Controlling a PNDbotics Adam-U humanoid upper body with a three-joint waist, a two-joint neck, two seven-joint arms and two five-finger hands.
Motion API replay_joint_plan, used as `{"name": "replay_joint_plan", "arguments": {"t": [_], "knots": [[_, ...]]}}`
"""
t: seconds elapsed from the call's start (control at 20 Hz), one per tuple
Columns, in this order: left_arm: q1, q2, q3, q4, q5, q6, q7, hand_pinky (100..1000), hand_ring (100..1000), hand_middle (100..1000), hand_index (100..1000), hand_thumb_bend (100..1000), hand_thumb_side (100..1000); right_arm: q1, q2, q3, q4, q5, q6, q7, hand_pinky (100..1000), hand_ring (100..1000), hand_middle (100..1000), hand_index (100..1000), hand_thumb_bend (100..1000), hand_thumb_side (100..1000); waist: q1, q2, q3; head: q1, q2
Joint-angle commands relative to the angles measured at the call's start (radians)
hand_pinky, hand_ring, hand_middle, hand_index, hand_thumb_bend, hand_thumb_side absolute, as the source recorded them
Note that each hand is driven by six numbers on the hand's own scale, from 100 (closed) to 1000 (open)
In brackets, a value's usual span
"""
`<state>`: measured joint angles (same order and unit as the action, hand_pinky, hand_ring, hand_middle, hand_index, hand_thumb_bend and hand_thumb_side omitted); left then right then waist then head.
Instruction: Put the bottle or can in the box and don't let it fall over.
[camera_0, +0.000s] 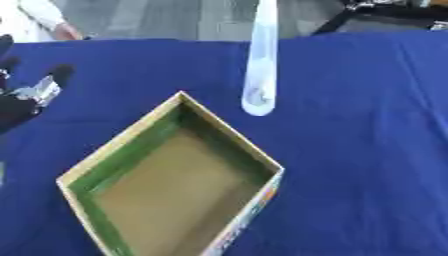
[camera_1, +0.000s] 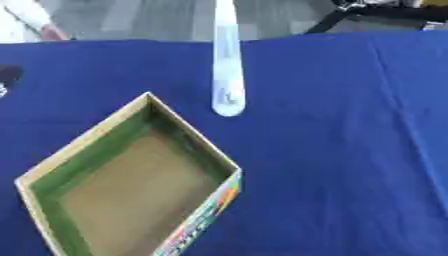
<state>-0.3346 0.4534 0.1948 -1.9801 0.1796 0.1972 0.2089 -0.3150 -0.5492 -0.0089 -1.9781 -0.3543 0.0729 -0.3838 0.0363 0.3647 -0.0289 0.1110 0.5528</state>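
So the tall, slim, clear plastic bottle (camera_0: 260, 65) stood on the blue cloth just beyond the open cardboard box (camera_0: 131, 145). It looked light and tippy; I'd grab mid-body. Left hand (camera_0: 26, 92) held nothing, fingers relaxed.

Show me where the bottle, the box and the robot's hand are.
bottle (camera_0: 260, 75), left eye view, on its pale body.
box (camera_0: 232, 132), left eye view, on its far rim.
left hand (camera_0: 22, 102), left eye view, left edge, on its palm.
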Motion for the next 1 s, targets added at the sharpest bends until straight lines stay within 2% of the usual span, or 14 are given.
{"name": "replay_joint_plan", "arguments": {"t": [0.05,0.25,0.4,0.75,1.0], "knots": [[-0.001,0.021,0.009,-0.020,-0.005,-0.014,-0.006,1000,1000,1000,930,637,100,0.002,-0.006,-0.001,-0.022,0.018,-0.005,0.011,1000,1000,1000,1000,100,470,-0.008,-0.024,0.010,-0.009,-0.011],[0.006,0.008,0.010,-0.020,-0.015,-0.032,-0.012,1000,1000,1000,930,635,100,0.022,0.029,0.008,-0.022,0.047,-0.006,0.018,1000,1000,1000,1000,100,477,-0.021,-0.017,0.035,-0.023,-0.022],[0.018,0.002,0.010,-0.020,-0.022,-0.035,-0.015,1000,1000,1000,930,635,100,0.035,0.039,0.012,-0.022,0.067,-0.002,0.018,1000,1000,1000,1000,100,471,-0.027,-0.020,0.048,-0.024,-0.016],[0.058,-0.017,0.005,-0.020,-0.033,-0.037,-0.028,1000,1000,1000,931,636,100,0.072,0.019,0.032,-0.022,0.120,0.021,0.057,1000,1000,1000,1000,100,470,-0.032,-0.043,0.060,-0.037,-0.001],[0.085,-0.026,-0.003,-0.020,-0.037,-0.035,-0.043,1000,1000,1000,931,632,100,0.095,-0.010,0.051,-0.022,0.144,0.037,0.105,1000,1000,1000,1000,100,470,-0.038,-0.067,0.086,-0.061,0.019]]}}
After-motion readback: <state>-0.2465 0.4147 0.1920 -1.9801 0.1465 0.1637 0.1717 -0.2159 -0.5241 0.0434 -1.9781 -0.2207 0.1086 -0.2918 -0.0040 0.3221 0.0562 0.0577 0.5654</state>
